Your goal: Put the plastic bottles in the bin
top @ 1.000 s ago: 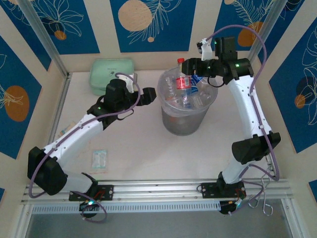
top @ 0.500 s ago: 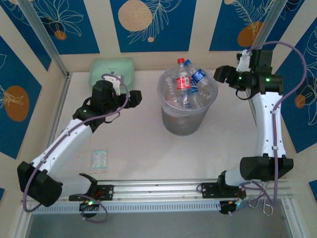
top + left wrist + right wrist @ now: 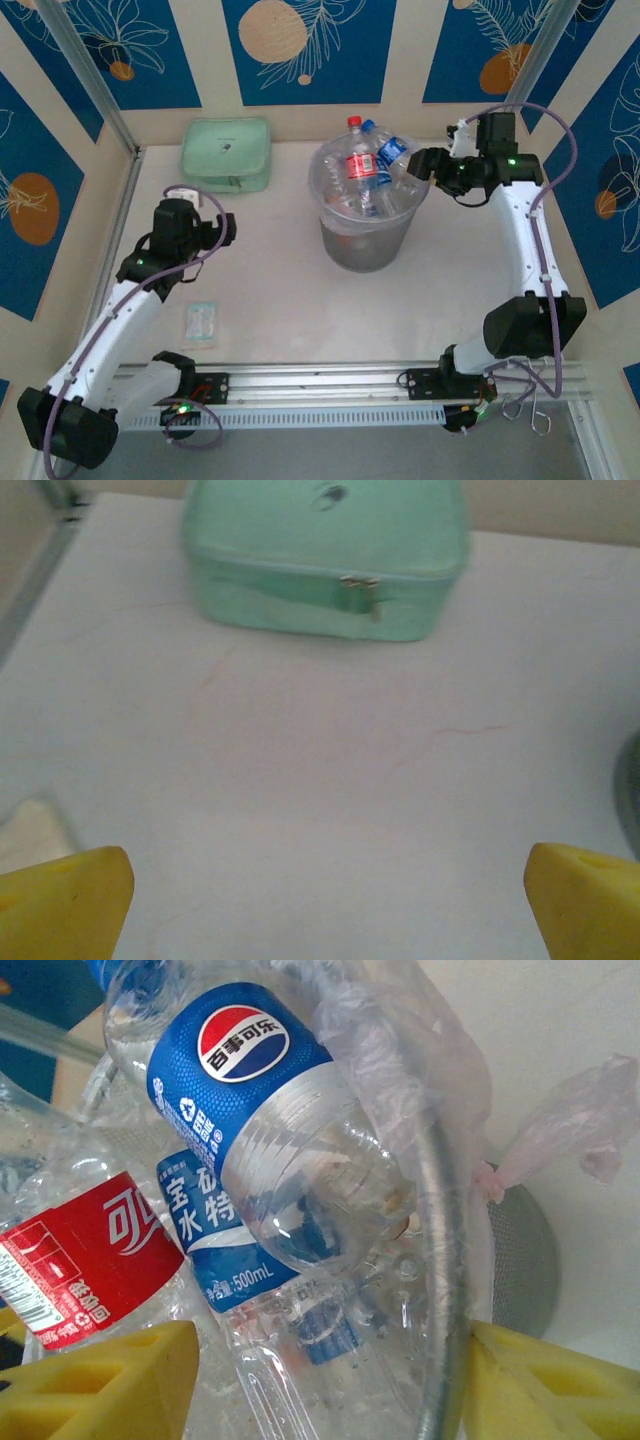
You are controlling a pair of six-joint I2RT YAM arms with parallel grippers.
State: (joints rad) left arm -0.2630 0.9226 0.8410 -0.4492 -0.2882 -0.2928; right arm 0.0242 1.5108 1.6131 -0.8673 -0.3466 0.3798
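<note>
Partway parted, right gripper [image 3: 331,1348] astride bin [image 3: 438,1210] rim

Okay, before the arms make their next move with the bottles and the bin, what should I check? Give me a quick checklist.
1. All plastic bottles in sight lie in the bin: ok.
2. Bin upright: ok.
3. Load below the rim: not ok. The red-label bottle and the Pepsi bottle stick up above it.
4. Left gripper open, holding nothing, facing the mint green pouch: ok.
5. Right gripper free of the bin: cannot tell. Its jaws stand apart across the rim, with bottles between them.
</note>
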